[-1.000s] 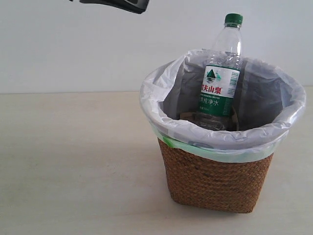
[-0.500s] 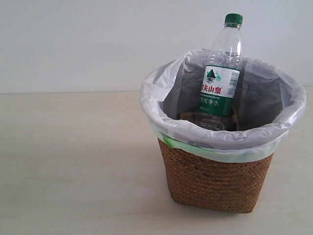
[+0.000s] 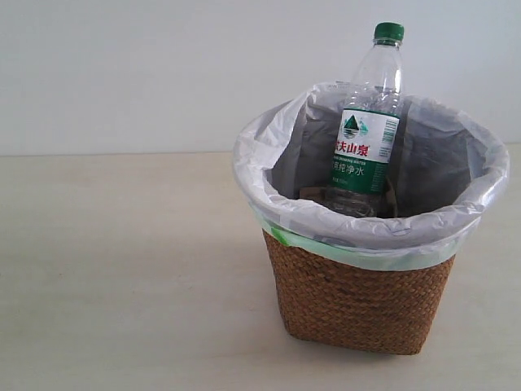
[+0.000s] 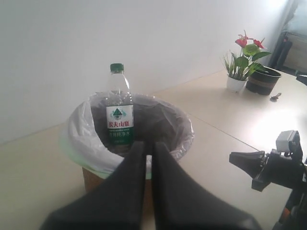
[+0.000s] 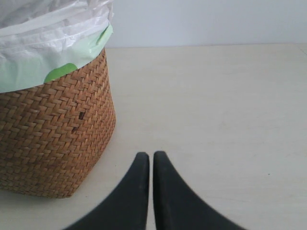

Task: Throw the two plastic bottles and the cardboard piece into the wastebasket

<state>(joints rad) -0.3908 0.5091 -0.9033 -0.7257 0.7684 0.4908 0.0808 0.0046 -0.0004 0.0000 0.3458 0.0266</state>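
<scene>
The wicker wastebasket (image 3: pixel 358 297) with its white bag liner stands on the table, right of centre. Inside it the green-capped bottle (image 3: pixel 366 130) stands upright, its neck above the rim. A beige-brown sliver (image 3: pixel 308 193) low in the basket beside the bottle may be the cardboard piece. The red-label bottle is hidden. Neither gripper shows in the exterior view. My left gripper (image 4: pixel 148 143) is shut and empty, raised in front of the wastebasket (image 4: pixel 84 143) and the bottle (image 4: pixel 119 110). My right gripper (image 5: pixel 151 155) is shut and empty, low over the table beside the wastebasket's wall (image 5: pixel 53 134).
Pale wooden table top (image 3: pixel 122 269) all round the basket. In the left wrist view a small flowering plant in a white pot (image 4: pixel 240 64) and a dark pot (image 4: pixel 263 79) stand at the far end, and the other arm (image 4: pixel 271 167) sits beside the basket.
One second ago a dark arm part hung at the top left of the exterior view; it has left the view. Basket and bottle have not moved.
</scene>
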